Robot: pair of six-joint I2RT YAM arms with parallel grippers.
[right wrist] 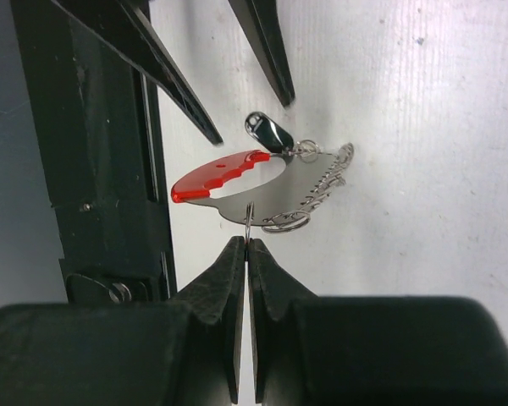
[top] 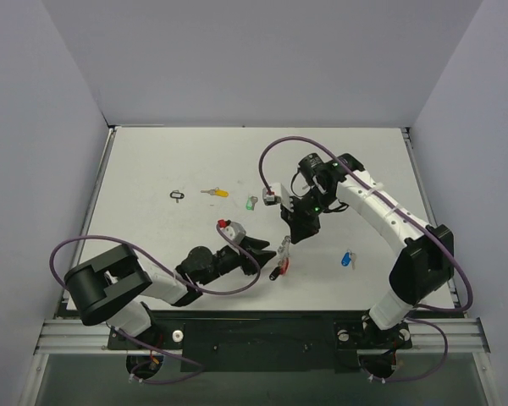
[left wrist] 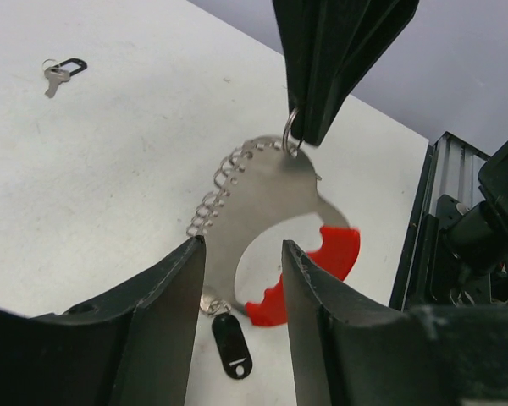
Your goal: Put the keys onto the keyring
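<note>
The keyring [left wrist: 262, 194] is a flat silver piece with a beaded chain loop and a red curved tag [left wrist: 334, 249]. It is held above the table's front middle [top: 281, 256]. My right gripper [right wrist: 246, 241] is shut on a small split ring [right wrist: 249, 218] at the keyring's edge. A key with a black tag [left wrist: 232, 345] hangs from the keyring. My left gripper [left wrist: 241, 245] is open, its fingertips just short of the keyring, not gripping. Loose keys lie apart: yellow-tagged [top: 213, 193], green-tagged [top: 251, 203], blue-tagged [top: 347, 259].
A small black loop-shaped tag with a key [top: 178, 195] lies at the far left. A key with a dark-framed tag [left wrist: 57, 72] lies beyond the keyring in the left wrist view. The black front rail [right wrist: 102, 169] runs along the table's front edge.
</note>
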